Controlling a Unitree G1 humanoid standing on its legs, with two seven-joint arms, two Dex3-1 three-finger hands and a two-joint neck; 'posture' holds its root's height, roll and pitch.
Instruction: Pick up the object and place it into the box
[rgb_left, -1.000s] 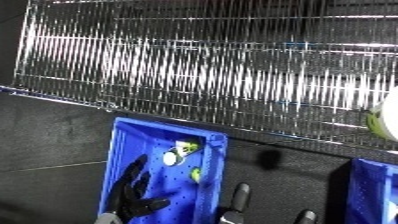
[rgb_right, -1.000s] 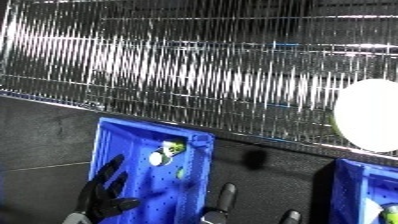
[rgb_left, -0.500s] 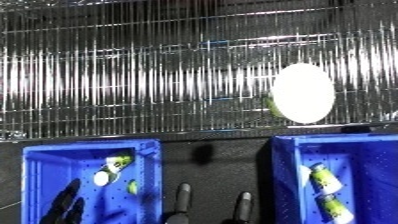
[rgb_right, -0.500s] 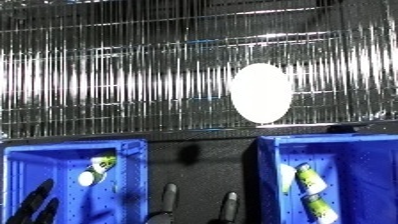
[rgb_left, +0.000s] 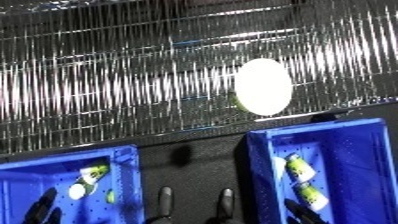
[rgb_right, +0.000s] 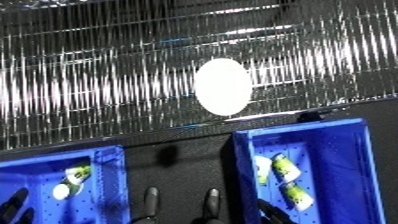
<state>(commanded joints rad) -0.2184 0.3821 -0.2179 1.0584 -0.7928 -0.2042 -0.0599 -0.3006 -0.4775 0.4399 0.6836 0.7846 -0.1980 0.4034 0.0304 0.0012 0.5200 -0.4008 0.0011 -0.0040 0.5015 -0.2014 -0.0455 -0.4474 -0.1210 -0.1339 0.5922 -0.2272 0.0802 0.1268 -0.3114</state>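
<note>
1. Count: two blue bins, a left bin (rgb_left: 124, 165) and a right bin (rgb_left: 351, 150), are in view. The right bin holds three objects (rgb_left: 300, 169); the left bin holds about two more (rgb_left: 91, 175).
2. Hands: the left hand (rgb_left: 43, 212) shows as dark fingers at the lower edge, over the left bin. A dark finger of the right hand (rgb_left: 302, 216) shows inside the right bin, just below the objects. Whether either hand is wide or narrow cannot be told.
3. Open room: a dark table strip (rgb_left: 191, 160) separates the bins, between the hands. A wire rack (rgb_left: 133, 85) runs along the far side, beyond both hands.
4. Appearance: the objects are small yellow-green and white cylinders, lying tilted.
</note>
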